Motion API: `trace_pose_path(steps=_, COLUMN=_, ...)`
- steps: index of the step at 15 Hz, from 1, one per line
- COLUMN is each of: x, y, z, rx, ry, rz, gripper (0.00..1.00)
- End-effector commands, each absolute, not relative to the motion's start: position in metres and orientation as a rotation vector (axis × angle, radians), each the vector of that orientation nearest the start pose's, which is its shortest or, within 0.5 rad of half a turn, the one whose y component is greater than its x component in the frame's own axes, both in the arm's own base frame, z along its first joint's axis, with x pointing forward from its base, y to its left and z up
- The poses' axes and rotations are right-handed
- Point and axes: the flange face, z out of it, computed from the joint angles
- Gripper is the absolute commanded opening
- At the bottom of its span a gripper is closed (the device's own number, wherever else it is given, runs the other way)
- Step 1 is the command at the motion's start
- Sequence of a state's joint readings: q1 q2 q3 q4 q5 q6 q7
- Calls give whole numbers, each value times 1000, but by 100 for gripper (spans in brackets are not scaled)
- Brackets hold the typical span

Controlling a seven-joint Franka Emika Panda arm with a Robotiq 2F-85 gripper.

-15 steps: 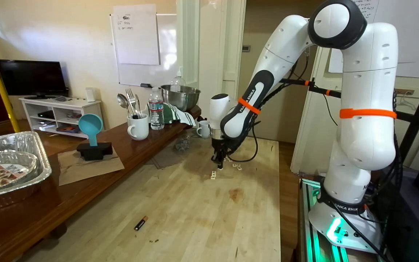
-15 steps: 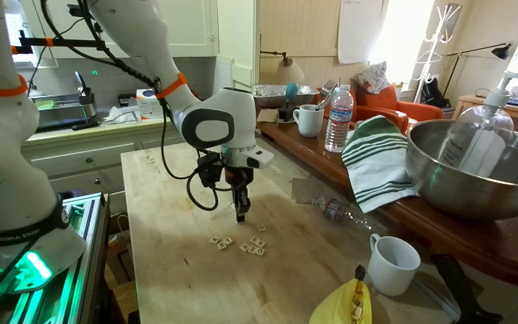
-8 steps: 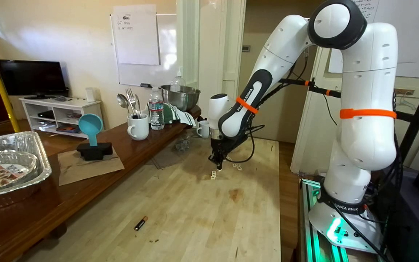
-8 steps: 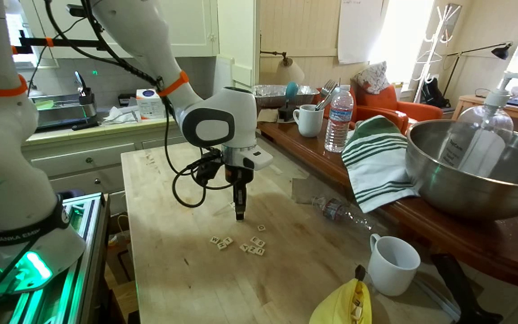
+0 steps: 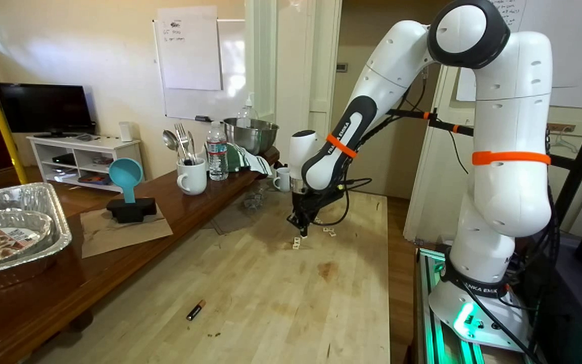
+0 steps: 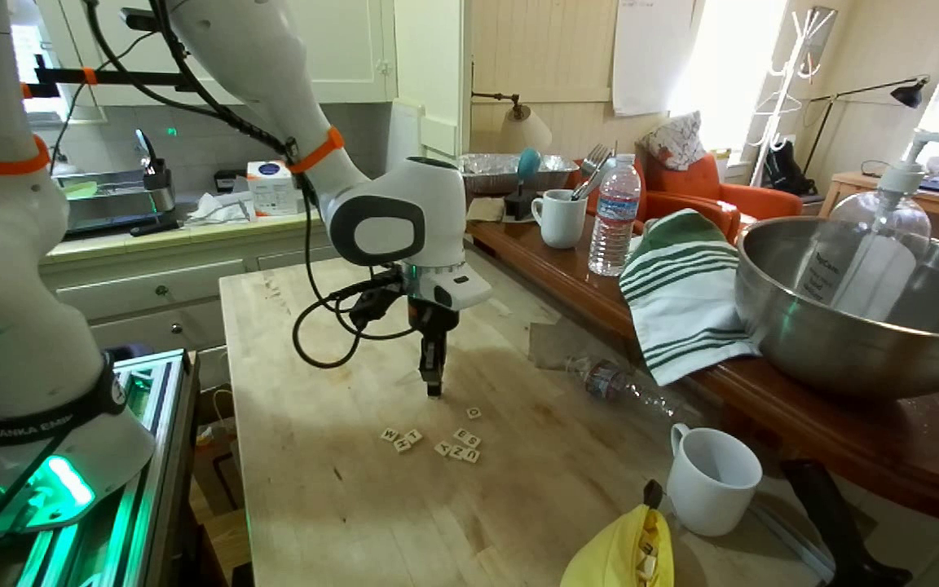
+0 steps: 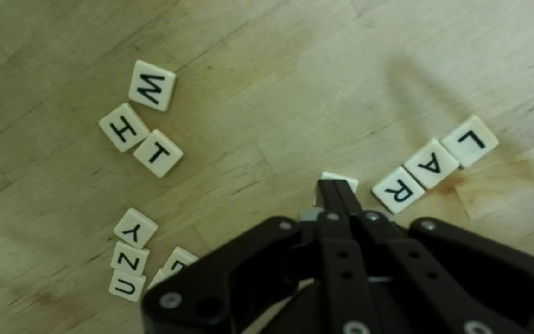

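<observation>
While the fingers [image 7: 328, 198] stand pressed together with nothing between them, a pale tile [image 7: 342, 176] lies partly hidden beneath their tips, well in from the edges of the desk [image 6: 331, 522]; probably light, hard and slick, it looks best pinched by opposite sides.

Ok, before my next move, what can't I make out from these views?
Face of the letter tile under the closed gripper: wrist view, mostly covered by the gripper; too small in both exterior views.
Yellow banana-shaped pouch: lower end cut off by the bottom edge in an exterior view.
Black handle: cut off likewise, in an exterior view.
Paper sheet: too small to read, in an exterior view.
</observation>
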State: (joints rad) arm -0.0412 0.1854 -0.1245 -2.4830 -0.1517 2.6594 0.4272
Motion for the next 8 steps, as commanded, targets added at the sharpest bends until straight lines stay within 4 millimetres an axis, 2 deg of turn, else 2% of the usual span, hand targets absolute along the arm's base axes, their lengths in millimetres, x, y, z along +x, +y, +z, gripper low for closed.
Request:
trace_pose_path(steps=1, x=475, y=-76, z=207, rx=-3115, ry=862, rz=8, gripper=0)
trace_pose_path(steps=8, x=481, y=-79, z=207, rx=-3059, ry=1011, rz=-3, gripper=0)
